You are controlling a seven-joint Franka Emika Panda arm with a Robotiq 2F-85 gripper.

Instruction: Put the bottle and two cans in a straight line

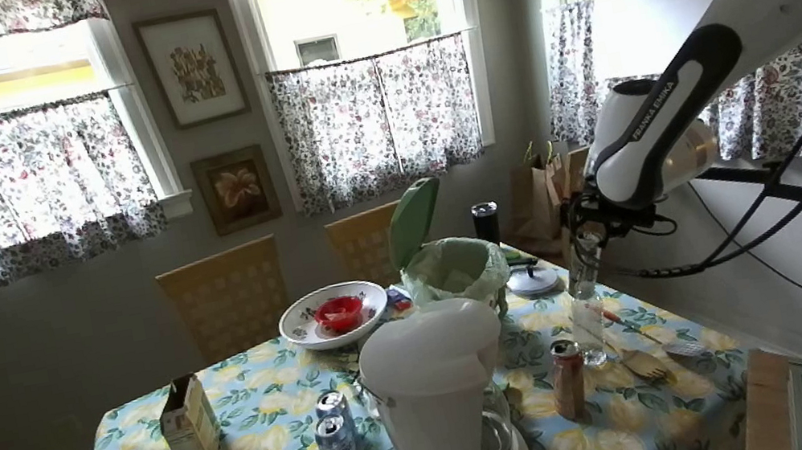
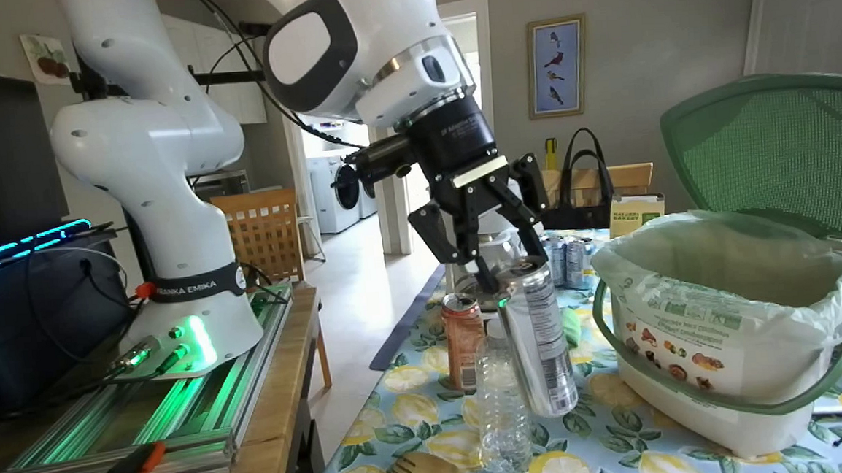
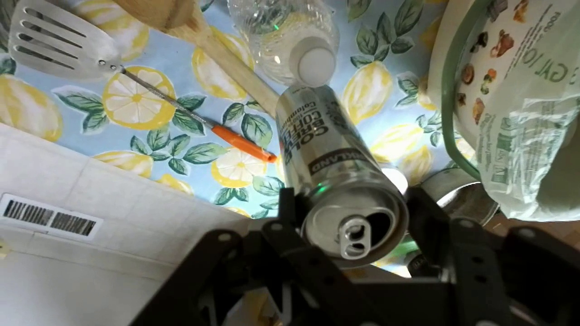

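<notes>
Wrist view: the tool (image 3: pixel 351 206) grips a silvery can (image 3: pixel 324 145) near its opened top, the fingers (image 3: pixel 286 203) drawn in to the can's width with one at each side. Dark lettering on the can includes the word "coffee".

In an exterior view the same can hangs tilted above the lemon-patterned worktop (image 2: pixel 413 409), its lower end close to a clear bottle (image 2: pixel 504 421) with a white cap. The bottle stands upright on the worktop; whether the silvery can touches it, I cannot tell. A reddish can (image 2: pixel 463 343) stands upright near the bottle, visible in both exterior views.

A white pail (image 2: pixel 681 370) stands near the held can, its green lid (image 2: pixel 774 149) raised. Close to the bottle lies a wooden utensil (image 3: pixel 231 62), and beside that a slotted turner (image 3: pixel 93 50) with an orange handle.

Farther along the worktop, in an exterior view, a white coffee maker (image 1: pixel 428 408) appears between the reddish can and two blue-and-silver cans (image 1: pixel 336 444), which stand upright close together. A white bowl (image 1: pixel 300 325) holds a smaller red bowl (image 1: pixel 339 314), and an open carton (image 1: pixel 193 435) stands upright near the worktop's edge.
</notes>
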